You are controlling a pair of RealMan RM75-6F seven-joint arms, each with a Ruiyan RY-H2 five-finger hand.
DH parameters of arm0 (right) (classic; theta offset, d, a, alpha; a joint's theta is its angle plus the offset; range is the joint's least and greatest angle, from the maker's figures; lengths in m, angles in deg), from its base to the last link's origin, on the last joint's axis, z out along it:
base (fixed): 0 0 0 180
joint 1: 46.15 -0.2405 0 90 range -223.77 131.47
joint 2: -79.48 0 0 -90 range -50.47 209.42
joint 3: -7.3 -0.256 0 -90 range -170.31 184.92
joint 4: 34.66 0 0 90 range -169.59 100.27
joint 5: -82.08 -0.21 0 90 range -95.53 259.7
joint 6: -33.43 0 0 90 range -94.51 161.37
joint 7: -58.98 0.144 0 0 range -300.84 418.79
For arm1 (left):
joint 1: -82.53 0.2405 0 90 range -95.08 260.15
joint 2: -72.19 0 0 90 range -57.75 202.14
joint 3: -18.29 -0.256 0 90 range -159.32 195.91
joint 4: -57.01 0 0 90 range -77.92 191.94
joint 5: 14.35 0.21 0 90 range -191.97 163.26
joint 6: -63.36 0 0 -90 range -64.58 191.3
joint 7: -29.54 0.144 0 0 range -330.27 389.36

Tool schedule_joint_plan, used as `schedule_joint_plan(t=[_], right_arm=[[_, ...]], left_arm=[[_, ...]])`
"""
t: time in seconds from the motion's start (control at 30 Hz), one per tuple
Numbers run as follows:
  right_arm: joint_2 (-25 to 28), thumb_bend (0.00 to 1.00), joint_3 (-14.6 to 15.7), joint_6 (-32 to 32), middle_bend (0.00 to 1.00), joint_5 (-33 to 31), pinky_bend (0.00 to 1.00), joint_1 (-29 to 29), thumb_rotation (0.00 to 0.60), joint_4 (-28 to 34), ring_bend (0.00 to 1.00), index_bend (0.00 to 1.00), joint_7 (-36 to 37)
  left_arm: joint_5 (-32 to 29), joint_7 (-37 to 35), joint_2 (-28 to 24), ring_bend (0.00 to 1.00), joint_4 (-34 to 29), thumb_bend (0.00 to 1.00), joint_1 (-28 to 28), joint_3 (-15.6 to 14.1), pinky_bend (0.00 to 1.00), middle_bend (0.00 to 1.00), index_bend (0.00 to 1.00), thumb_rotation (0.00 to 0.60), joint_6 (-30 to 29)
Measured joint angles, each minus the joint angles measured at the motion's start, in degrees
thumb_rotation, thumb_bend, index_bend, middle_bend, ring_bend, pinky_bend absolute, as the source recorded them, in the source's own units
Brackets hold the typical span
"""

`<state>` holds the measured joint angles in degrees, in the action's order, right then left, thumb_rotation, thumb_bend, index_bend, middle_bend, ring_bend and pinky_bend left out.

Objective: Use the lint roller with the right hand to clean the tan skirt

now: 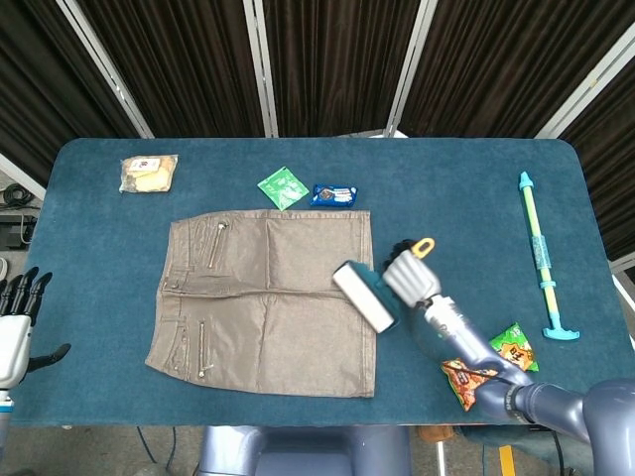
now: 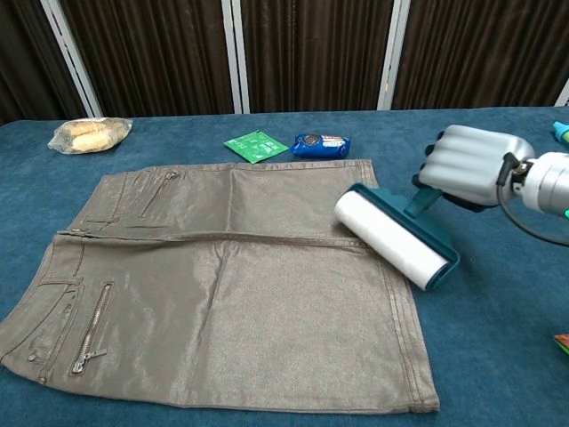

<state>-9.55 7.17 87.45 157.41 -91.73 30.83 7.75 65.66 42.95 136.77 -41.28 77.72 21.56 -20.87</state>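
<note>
The tan skirt [image 1: 268,297] [image 2: 222,285] lies flat on the blue table, waistband to the left. My right hand [image 1: 409,275] [image 2: 471,167] grips the handle of the lint roller [image 1: 363,296] [image 2: 396,237], a white roll in a teal frame. The roller sits over the skirt's right hem edge, angled, partly off the cloth. In the chest view it looks slightly raised above the fabric. My left hand [image 1: 14,322] hangs open off the table's left edge, holding nothing.
A green packet [image 1: 283,186] and a blue snack pack [image 1: 333,194] lie just beyond the skirt. A bagged bread [image 1: 148,172] sits far left. An orange-green chip bag [image 1: 493,362] lies under my right forearm. A long teal stick [image 1: 542,256] lies at right.
</note>
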Motion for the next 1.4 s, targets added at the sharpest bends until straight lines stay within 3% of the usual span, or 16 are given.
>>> schedule_joint_plan(t=[0.3, 0.33, 0.4, 0.43, 0.47, 0.5, 0.57, 0.67, 0.83, 1.03, 1.27, 1.4], right_arm=[[-0.12, 0.85, -0.88, -1.36, 0.43, -3.98, 0.38, 3.16, 0.600, -9.02, 0.29, 0.39, 6.37], [-0.26, 0.75, -0.94, -1.56, 0.41, -4.20, 0.37, 3.39, 0.600, -9.55, 0.26, 0.34, 7.02], [-0.59, 0.42, -0.98, -1.80, 0.30, -4.25, 0.34, 3.82, 0.600, -10.61, 0.16, 0.17, 8.42], [-0.76, 0.20, -0.98, -1.76, 0.21, -4.09, 0.29, 3.99, 0.600, -11.09, 0.09, 0.08, 8.90], [-0.97, 0.07, -1.04, -1.67, 0.12, -3.94, 0.22, 4.25, 0.600, -11.53, 0.04, 0.02, 9.47], [-1.06, 0.02, -1.18, -1.65, 0.08, -4.05, 0.18, 4.41, 0.600, -11.62, 0.02, 0.00, 9.76], [-1.14, 0.00, -1.85, -1.52, 0.01, -5.00, 0.08, 4.77, 0.600, -11.28, 0.00, 0.00, 10.00], [-0.82, 0.00, -3.14, -0.40, 0.00, -6.47, 0.00, 5.33, 0.600, -9.59, 0.00, 0.00, 9.57], [1.75, 0.00, -4.18, 2.52, 0.00, -7.10, 0.00, 6.47, 0.600, -4.37, 0.00, 0.00, 8.61], [10.06, 0.00, -4.08, 8.55, 0.00, -5.15, 0.00, 9.78, 0.600, 7.95, 0.00, 0.00, 10.34], [21.25, 0.00, -2.17, 20.81, 0.00, 0.65, 0.00, 18.88, 0.600, 21.69, 0.00, 0.00, 22.21], [23.25, 0.00, -0.09, 27.04, 0.00, 4.76, 0.00, 24.67, 0.600, 25.04, 0.00, 0.00, 28.49]], left_arm=[[-0.20, -0.01, 0.08, 0.00, -0.23, 0.00, -0.05, 0.18, 0.00, 0.00, 0.00, 0.600, -0.09], [-0.21, -0.06, 0.07, 0.00, -0.24, 0.00, -0.05, 0.19, 0.00, 0.00, 0.00, 0.600, -0.09], [-0.24, -0.08, 0.05, 0.00, -0.25, 0.00, -0.07, 0.14, 0.00, 0.00, 0.00, 0.600, 0.06], [-0.26, -0.10, 0.05, 0.00, -0.27, 0.00, -0.08, 0.11, 0.00, 0.00, 0.00, 0.600, 0.14], [-0.27, -0.15, 0.03, 0.00, -0.30, 0.00, -0.10, 0.08, 0.00, 0.00, 0.00, 0.600, 0.20], [-0.26, -0.18, 0.00, 0.00, -0.32, 0.00, -0.10, 0.08, 0.00, 0.00, 0.00, 0.600, 0.20], [-0.23, -0.25, -0.06, 0.00, -0.39, 0.00, -0.09, 0.08, 0.00, 0.00, 0.00, 0.600, 0.17], [-0.12, -0.59, -0.30, 0.00, -0.62, 0.00, -0.03, 0.03, 0.00, 0.00, 0.00, 0.600, 0.13], [0.84, -1.78, -1.05, 0.00, -1.27, 0.00, 0.19, -0.27, 0.00, 0.00, 0.00, 0.600, -0.20], [4.17, -4.52, -2.66, 0.00, -2.10, 0.00, 1.20, -0.97, 0.00, 0.00, 0.00, 0.600, -2.76], [8.08, -6.98, -3.28, 0.00, -0.55, 0.00, 2.30, -1.75, 0.00, 0.00, 0.00, 0.600, -5.68], [8.84, -7.57, -2.83, 0.00, 1.33, 0.00, 2.38, -1.48, 0.00, 0.00, 0.00, 0.600, -6.59]])
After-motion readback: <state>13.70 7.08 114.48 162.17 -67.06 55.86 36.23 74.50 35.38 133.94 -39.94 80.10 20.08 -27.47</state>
